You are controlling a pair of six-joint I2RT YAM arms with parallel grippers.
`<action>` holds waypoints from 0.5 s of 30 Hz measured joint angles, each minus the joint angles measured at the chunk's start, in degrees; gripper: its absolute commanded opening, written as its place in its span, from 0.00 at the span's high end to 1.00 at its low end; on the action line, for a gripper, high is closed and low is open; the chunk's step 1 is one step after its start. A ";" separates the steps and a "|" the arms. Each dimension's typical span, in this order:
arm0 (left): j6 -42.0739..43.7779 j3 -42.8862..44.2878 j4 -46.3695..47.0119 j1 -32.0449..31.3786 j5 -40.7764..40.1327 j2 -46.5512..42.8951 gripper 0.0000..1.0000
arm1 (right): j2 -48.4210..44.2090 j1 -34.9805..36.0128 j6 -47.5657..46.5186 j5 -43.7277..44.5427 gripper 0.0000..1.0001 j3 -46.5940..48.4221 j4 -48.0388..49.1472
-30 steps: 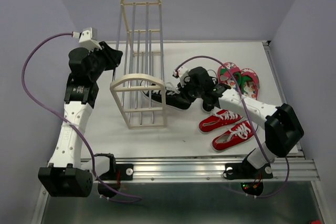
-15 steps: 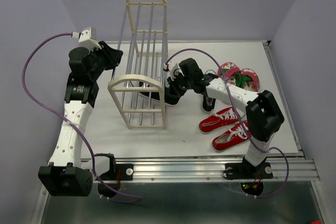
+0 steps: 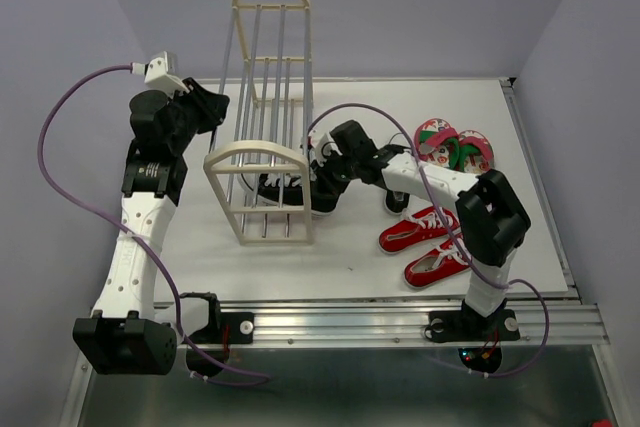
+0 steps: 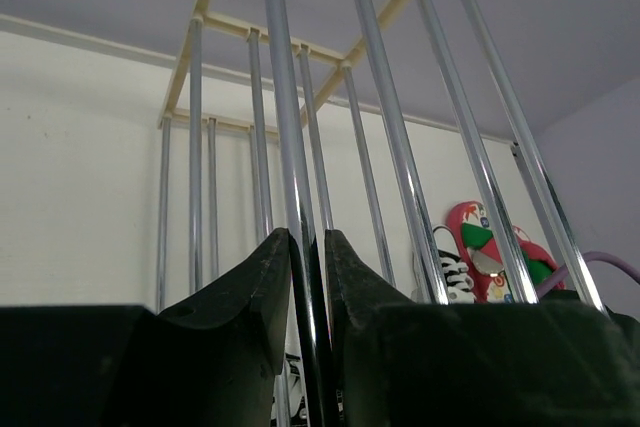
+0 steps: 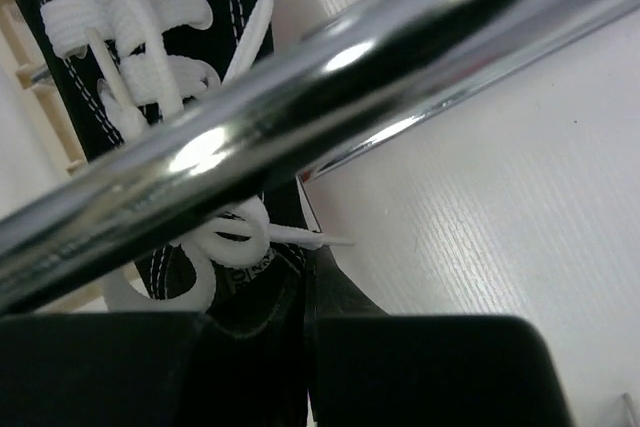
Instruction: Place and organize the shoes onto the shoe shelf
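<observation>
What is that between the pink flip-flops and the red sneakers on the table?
The right arm reaches across between the flip-flops and red sneakers, with a black sneaker beside it, seen in the top view.

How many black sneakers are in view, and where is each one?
2. One black sneaker is partly inside the shoe shelf, gripped by the right gripper. The other black sneaker lies on the table, partly hidden under that arm.
</observation>
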 measured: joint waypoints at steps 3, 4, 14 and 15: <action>-0.15 0.00 0.00 0.04 -0.57 0.00 0.77 | 0.92 0.04 -0.52 0.11 0.98 0.20 -0.28; -0.24 0.00 0.00 0.07 -0.63 0.00 0.76 | 1.29 0.11 -0.83 0.17 0.97 0.20 -0.31; -0.79 -0.04 0.00 0.04 -0.72 0.00 0.77 | 2.84 1.33 -2.84 -0.81 0.88 -1.27 3.17; -0.81 -0.04 0.00 0.04 -0.70 0.00 0.77 | 2.75 1.33 -2.80 -1.01 0.88 -1.70 3.98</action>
